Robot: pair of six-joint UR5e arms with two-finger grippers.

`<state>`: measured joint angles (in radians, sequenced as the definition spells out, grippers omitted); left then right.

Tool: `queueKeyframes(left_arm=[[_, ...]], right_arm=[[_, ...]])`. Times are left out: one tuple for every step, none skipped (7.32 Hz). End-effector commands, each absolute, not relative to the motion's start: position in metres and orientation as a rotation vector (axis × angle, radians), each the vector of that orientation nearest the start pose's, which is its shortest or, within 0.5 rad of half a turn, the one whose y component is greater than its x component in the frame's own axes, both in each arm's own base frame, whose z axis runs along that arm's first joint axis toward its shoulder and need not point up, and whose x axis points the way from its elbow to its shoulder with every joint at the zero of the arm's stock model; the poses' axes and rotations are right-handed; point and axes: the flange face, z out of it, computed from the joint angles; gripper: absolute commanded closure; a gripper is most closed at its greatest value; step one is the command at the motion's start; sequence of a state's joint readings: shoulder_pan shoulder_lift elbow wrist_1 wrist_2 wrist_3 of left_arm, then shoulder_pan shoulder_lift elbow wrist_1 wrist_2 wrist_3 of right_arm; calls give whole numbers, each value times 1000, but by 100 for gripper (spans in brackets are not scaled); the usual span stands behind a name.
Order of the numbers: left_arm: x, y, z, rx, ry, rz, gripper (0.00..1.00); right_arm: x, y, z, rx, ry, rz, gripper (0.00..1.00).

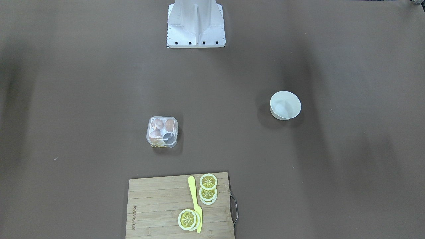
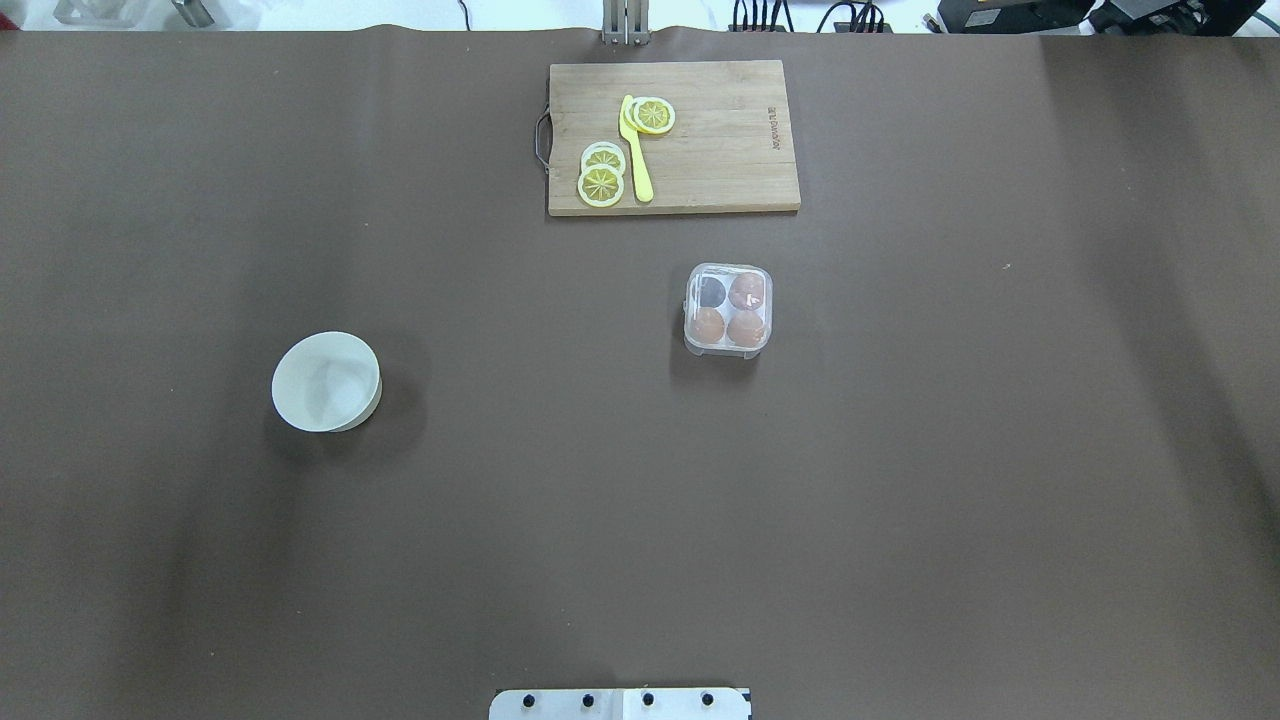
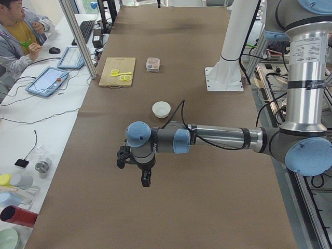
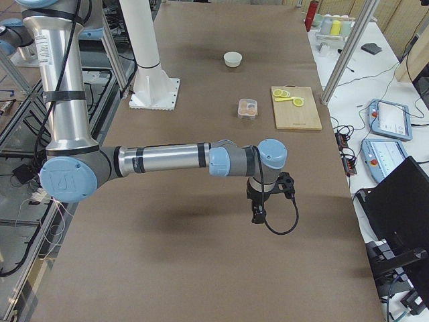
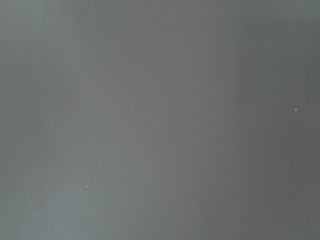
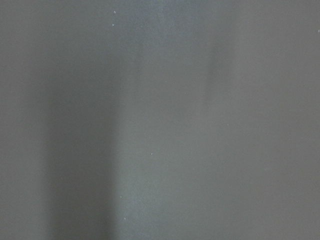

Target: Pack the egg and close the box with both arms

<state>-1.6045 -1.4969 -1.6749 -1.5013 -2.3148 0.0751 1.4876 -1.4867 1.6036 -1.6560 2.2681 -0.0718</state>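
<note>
The clear box [image 2: 728, 309] stands on the brown table right of centre, with its lid down over the cells. Three light-brown eggs [image 2: 746, 327] fill three cells; the fourth cell looks dark and empty. The box also shows in the front view [image 1: 162, 131]. Both arms are out of the overhead and front views. The left gripper [image 3: 145, 179] shows only in the exterior left view, hanging over bare table far from the box. The right gripper [image 4: 258, 216] shows only in the exterior right view, likewise far off. I cannot tell if either is open or shut. Both wrist views show only bare table.
A white round bowl [image 2: 326, 381] stands at the left, with nothing visible in it. A wooden cutting board [image 2: 700, 140] with lemon slices [image 2: 601, 183] and a yellow knife [image 2: 636, 150] lies at the far edge. The white robot base [image 1: 196, 25] is at the near edge.
</note>
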Motion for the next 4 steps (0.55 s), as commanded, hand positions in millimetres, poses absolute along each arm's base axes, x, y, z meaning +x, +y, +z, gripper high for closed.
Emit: queueKeyframes(left_arm=[[-95, -448, 648, 37, 747, 31, 2], [-94, -449, 639, 47, 740, 30, 2], [-97, -437, 614, 88, 735, 39, 2], [-95, -433, 619, 80, 731, 40, 2]], right_arm=[[29, -521, 618, 20, -702, -147, 0], [35, -522, 612, 36, -689, -141, 0], [35, -521, 615, 34, -683, -138, 0], [36, -518, 617, 29, -679, -136, 0]])
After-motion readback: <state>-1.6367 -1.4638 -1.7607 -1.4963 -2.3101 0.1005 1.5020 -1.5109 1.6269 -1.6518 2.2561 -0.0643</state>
